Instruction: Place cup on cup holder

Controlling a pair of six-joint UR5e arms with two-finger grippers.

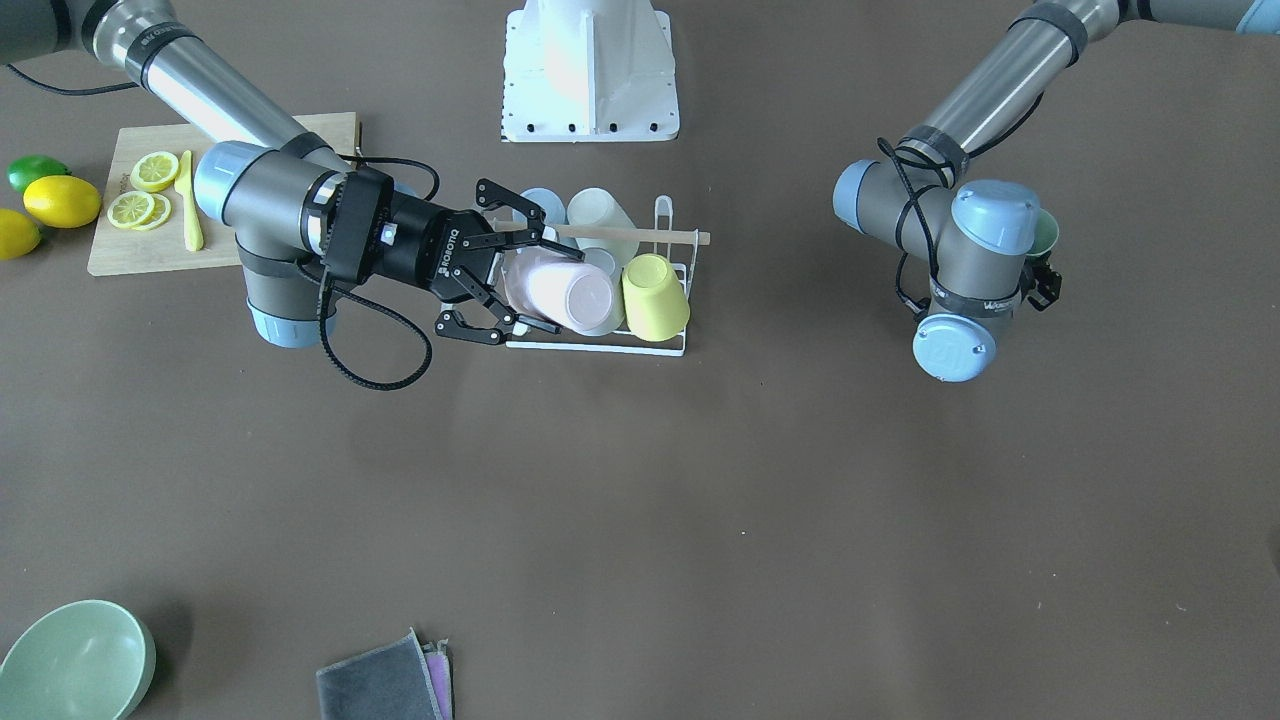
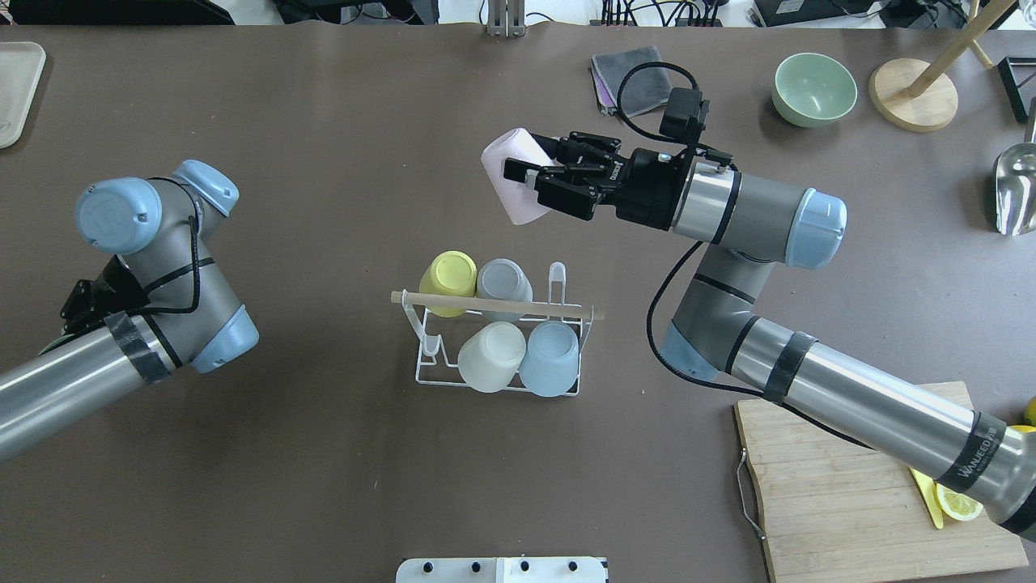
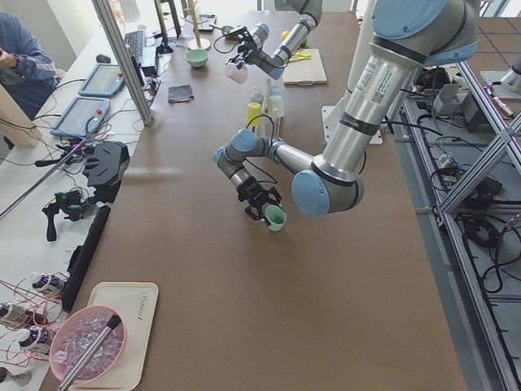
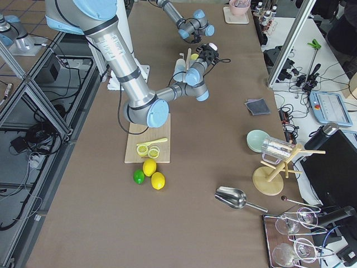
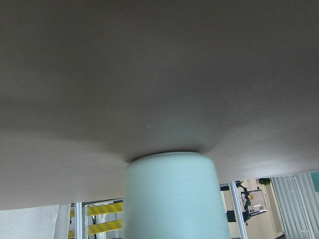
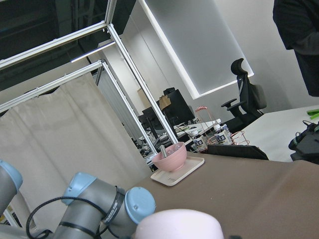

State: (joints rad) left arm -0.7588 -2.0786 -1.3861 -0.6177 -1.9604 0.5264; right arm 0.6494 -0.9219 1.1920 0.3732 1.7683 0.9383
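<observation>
My right gripper is shut on a pale pink cup and holds it tilted, high over the table, on the far side of the cup holder. The cup holder is a white wire rack with a wooden rod across its top. A yellow, a grey, a white and a blue cup sit upside down on it. In the front-facing view the pink cup overlaps the rack. My left gripper is shut on a mint green cup, held low, well away from the rack. That cup shows at the bottom of the left wrist view.
A wooden cutting board with lemon slices lies under my right arm, with lemons beside it. A green bowl, a folded cloth, a wooden stand and a metal scoop are at the far right.
</observation>
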